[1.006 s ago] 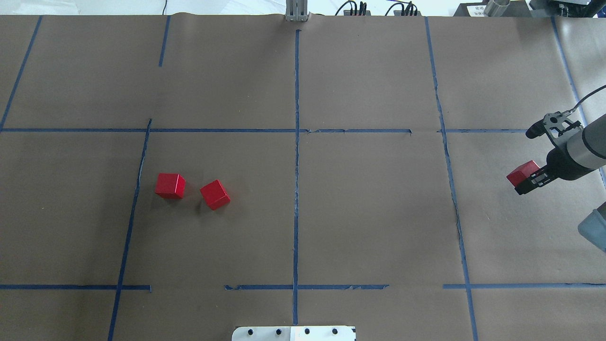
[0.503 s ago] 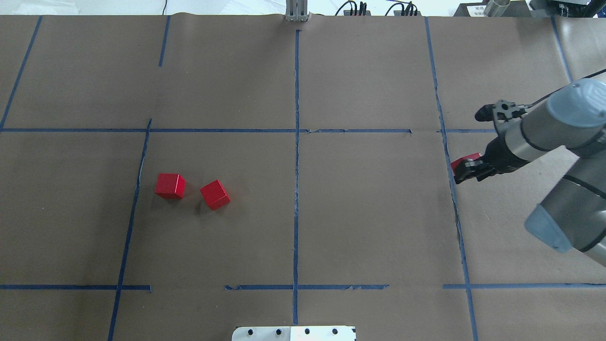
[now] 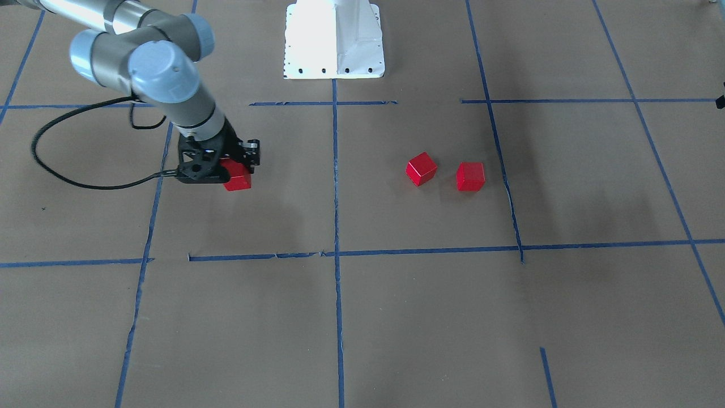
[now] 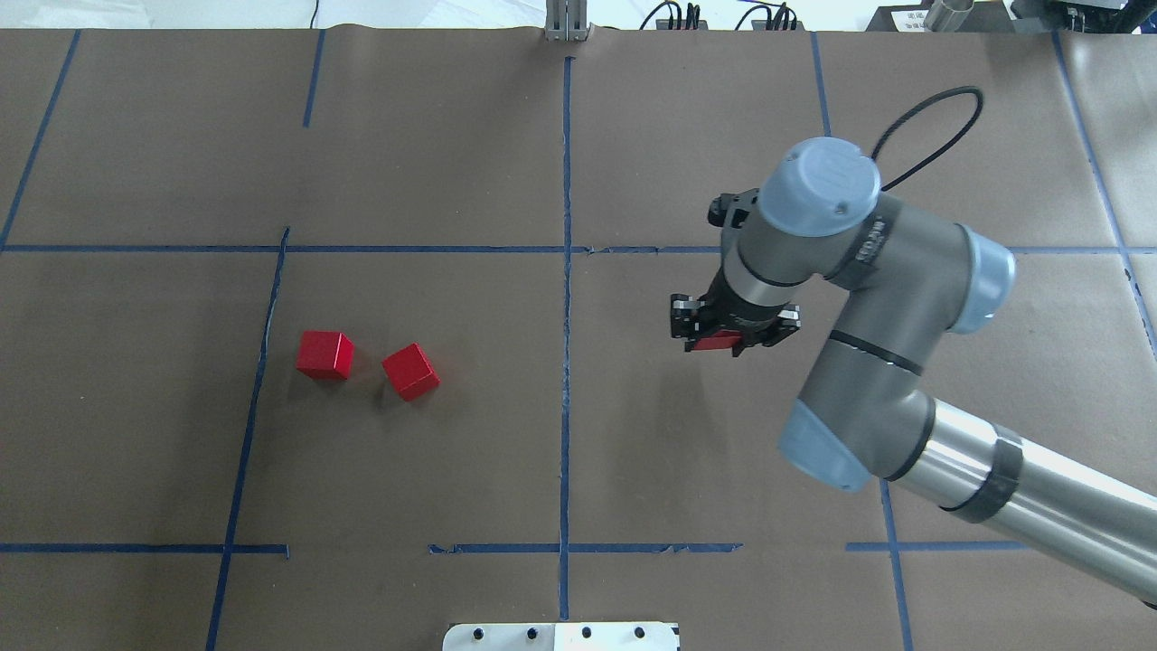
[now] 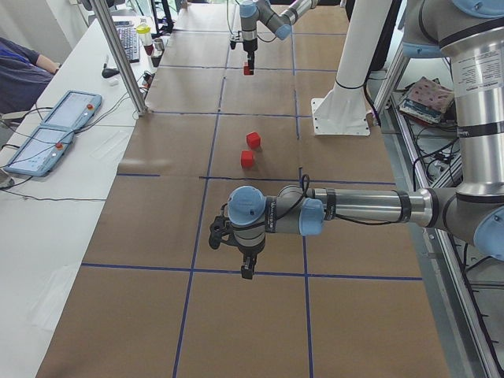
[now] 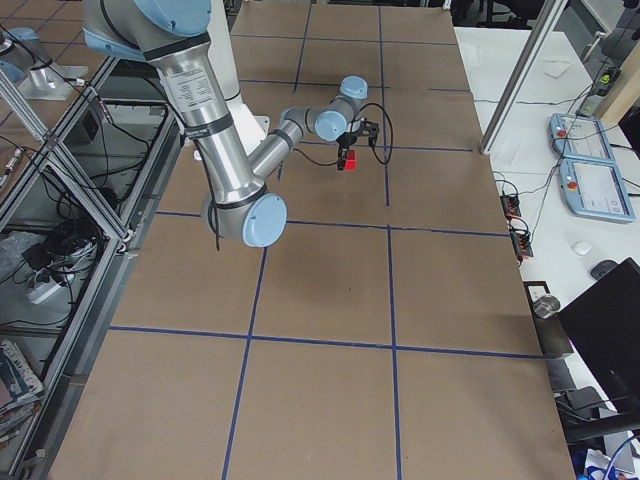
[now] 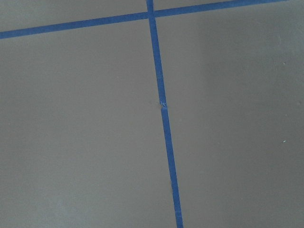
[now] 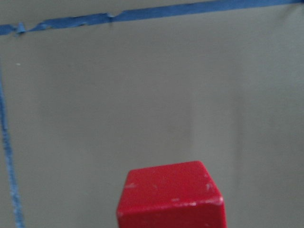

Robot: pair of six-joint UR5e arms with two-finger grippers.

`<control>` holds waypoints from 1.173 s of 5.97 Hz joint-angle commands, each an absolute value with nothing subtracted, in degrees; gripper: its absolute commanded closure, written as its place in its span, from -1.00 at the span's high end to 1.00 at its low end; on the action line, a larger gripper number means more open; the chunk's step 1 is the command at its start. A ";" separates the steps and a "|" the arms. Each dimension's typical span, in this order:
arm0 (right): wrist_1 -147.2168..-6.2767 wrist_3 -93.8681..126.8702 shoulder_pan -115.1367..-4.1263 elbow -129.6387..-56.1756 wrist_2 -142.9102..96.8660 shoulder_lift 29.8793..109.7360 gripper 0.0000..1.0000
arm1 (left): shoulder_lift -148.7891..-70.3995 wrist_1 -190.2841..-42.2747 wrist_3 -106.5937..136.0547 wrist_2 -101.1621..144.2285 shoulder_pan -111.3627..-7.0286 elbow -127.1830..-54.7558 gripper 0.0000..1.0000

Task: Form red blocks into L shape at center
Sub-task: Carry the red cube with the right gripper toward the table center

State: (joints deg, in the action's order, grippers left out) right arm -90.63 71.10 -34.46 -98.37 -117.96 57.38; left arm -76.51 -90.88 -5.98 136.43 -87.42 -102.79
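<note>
Right claw (image 4: 734,336) grips a small matte bright-red cube (image 4: 719,342) over the centre square (image 4: 633,434) of the brown-paper desk (image 4: 136,136); best lower it flat and squared, with two matching cubes (image 4: 324,354) waiting well to its left.

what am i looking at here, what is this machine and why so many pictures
A robot's right arm and left arm work over brown paper marked with blue tape. Each arm ends in a two-finger gripper. Those marked now show one moment: one camera overhead, one facing the robot, one at each end, one on each wrist. The right gripper is shut on a red block, held over the middle square. One loose red block and a second loose block lie apart on the paper. The left gripper shows only from the side, so open or shut is unclear.
</note>
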 commanded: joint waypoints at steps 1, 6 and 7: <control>-92.20 79.34 -28.24 -90.04 -113.14 46.28 -0.97 | -75.94 -90.88 -5.98 136.58 -87.36 -102.92 1.00; -91.15 78.58 -25.84 -81.21 -112.06 41.13 -0.50 | -75.85 -90.88 -5.98 136.67 -87.36 -102.83 1.00; -88.71 78.75 -25.84 -79.64 -112.06 41.13 -0.44 | -75.59 -90.88 -5.98 136.67 -87.36 -102.75 1.00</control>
State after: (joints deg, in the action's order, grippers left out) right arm -90.52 78.74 -25.85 -80.92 -112.09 41.20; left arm -75.76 -90.88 -5.98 136.67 -87.37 -102.80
